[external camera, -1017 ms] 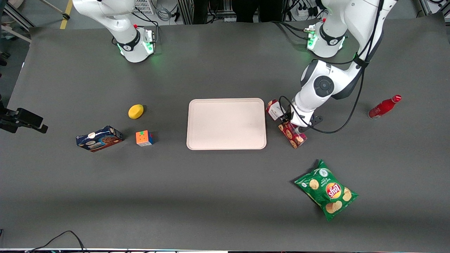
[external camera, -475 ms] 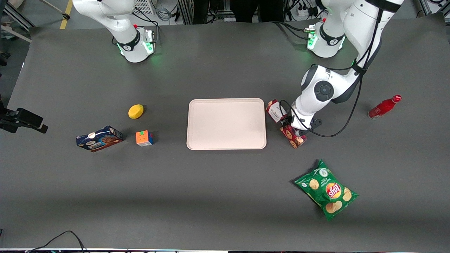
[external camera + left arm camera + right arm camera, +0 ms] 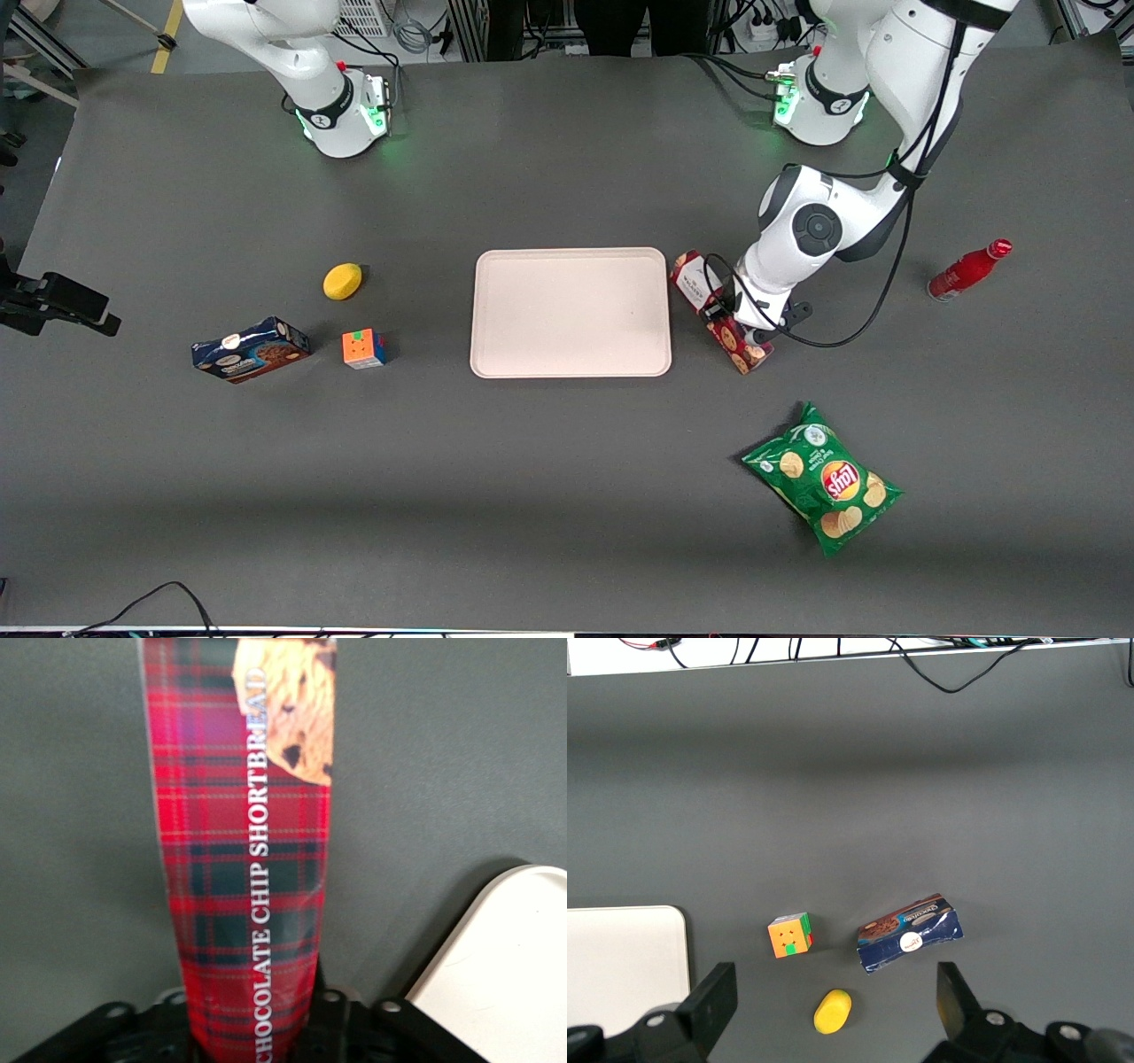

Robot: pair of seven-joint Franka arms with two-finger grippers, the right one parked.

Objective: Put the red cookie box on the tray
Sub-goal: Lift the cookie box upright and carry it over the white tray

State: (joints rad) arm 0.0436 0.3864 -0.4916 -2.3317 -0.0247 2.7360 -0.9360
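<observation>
The red cookie box (image 3: pixel 694 273), a long tartan carton with cookie pictures and a white end, lies on the table beside the tray's short edge, on the side toward the working arm. The pale pinkish-beige tray (image 3: pixel 571 312) holds nothing. My gripper (image 3: pixel 732 321) is down over the middle of the carton, and the wrist hides that stretch of it. In the left wrist view the box (image 3: pixel 244 859) runs straight out from between the jaws of the gripper (image 3: pixel 252 997), which press against its two long sides. A corner of the tray (image 3: pixel 505 966) shows close by.
A green chips bag (image 3: pixel 824 490) lies nearer the front camera than the box. A small red bottle (image 3: pixel 967 270) lies toward the working arm's end. A blue cookie box (image 3: pixel 251 349), a colour cube (image 3: pixel 363 348) and a yellow lemon (image 3: pixel 342 281) sit toward the parked arm's end.
The wrist has dropped lower over the carton and shifted slightly toward the tray. The carton's white end has turned a little into line with the rest of the box.
</observation>
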